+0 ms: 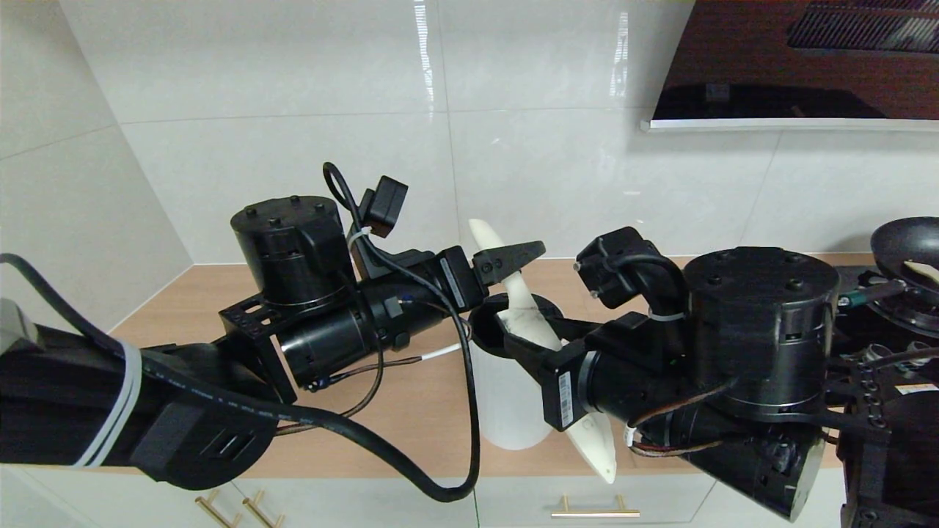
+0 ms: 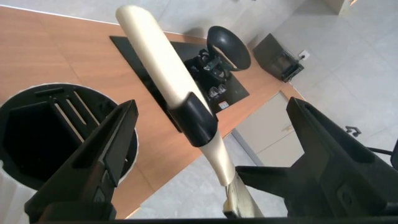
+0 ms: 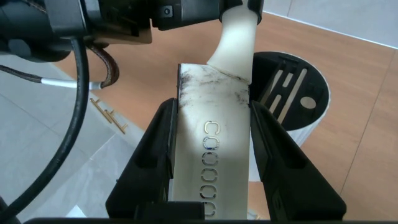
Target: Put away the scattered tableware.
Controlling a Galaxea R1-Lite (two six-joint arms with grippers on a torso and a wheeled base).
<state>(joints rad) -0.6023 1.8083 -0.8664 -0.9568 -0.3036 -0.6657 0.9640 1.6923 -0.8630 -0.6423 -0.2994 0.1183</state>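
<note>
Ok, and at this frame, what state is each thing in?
white knife: off the counter, tilted, close to the holder.
right gripper: fingers shut on the knife's blade.
left gripper: fingers open, one on either side of the knife's handle.
utensil holder: upright on the counter.
black pan: on the stove.
cabinet fronts: shut.

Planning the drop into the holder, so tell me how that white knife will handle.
The knife looks smooth, so it may slip in the right gripper, which pinches only the blade's edges. It seems stiff: no droop shows along its length. Long and slim, it would probably pivot.
</note>
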